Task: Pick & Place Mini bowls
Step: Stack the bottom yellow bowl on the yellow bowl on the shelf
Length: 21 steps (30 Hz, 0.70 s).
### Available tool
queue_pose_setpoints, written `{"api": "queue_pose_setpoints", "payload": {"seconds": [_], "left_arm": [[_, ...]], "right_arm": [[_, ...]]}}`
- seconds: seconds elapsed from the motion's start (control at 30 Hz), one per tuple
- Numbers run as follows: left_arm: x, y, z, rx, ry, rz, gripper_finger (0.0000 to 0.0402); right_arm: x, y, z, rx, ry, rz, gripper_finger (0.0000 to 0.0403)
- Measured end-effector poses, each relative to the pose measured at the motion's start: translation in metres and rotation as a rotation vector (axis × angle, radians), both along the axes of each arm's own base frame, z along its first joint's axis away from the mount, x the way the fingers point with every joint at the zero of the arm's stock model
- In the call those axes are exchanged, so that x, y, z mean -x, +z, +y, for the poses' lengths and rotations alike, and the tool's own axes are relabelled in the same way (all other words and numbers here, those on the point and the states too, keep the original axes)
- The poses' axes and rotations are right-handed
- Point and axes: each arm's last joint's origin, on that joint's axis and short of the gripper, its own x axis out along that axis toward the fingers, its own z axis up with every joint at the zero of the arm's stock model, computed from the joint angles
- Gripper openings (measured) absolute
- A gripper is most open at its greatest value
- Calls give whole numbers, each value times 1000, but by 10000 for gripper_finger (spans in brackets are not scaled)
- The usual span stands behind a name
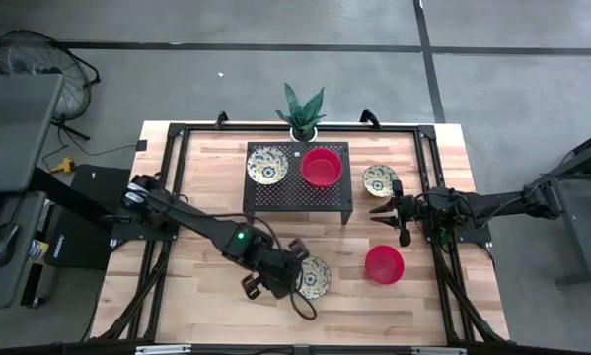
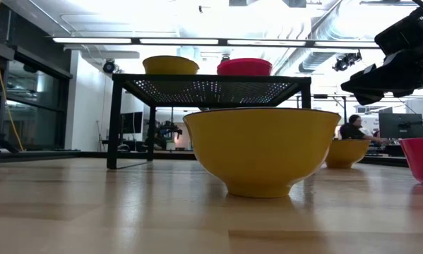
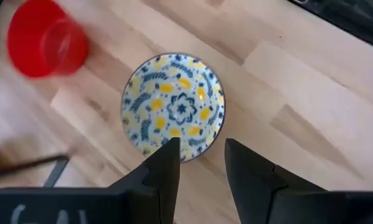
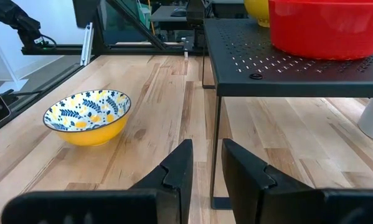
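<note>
- High view: five mini bowls show loose or racked. A patterned bowl (image 1: pixel 267 165) and a red bowl (image 1: pixel 321 167) sit on the black perforated rack (image 1: pixel 297 195) at the middle of the far edge of the surface (image 1: pixel 206 177). A second patterned bowl (image 1: pixel 379 179) lies just beside the rack toward the right edge, and a second red bowl (image 1: pixel 384 264) lies toward the near right corner. A third patterned bowl (image 1: pixel 313 278) rests near the middle of the near edge, with the left end effector (image 1: pixel 287 281) right over its rim. The right end effector (image 1: pixel 386 211) hangs between the two right-side bowls, holding nothing. A potted plant (image 1: pixel 302 110) stands at the far edge behind the rack.
- Low view: the near bowl (image 2: pixel 262 149) has steep walls and a small foot. It looks glossy, stiff and light, likely breakable, so a pinch over the rim suits it better than a squeeze on the slick wall. The rack's legs and deck stand directly behind it.
- Left wrist view: the left end effector (image 3: pixel 200 163) has its fingers narrowly parted and empty, one fingertip (image 3: pixel 171 149) overlapping the bowl's (image 3: pixel 174 107) rim.
- Right wrist view: the right end effector (image 4: pixel 205 158) is narrowly open and empty, facing the rack leg (image 4: pixel 215 149), which blocks a straight reach; a patterned bowl (image 4: pixel 88 117) sits off to the side.
</note>
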Motion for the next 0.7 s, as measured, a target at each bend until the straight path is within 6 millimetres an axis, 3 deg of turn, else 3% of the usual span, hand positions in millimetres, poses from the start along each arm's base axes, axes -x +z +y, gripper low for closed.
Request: {"api": "queue_pose_setpoints", "payload": {"seconds": [0.37,0.7], "left_arm": [[-18,-42,-8,-132,-164,62,122],[-26,-63,-11,-199,-253,93,122]], "right_arm": [[0,0,0,0,0,0,73],[0,0,0,0,0,0,73]]}}
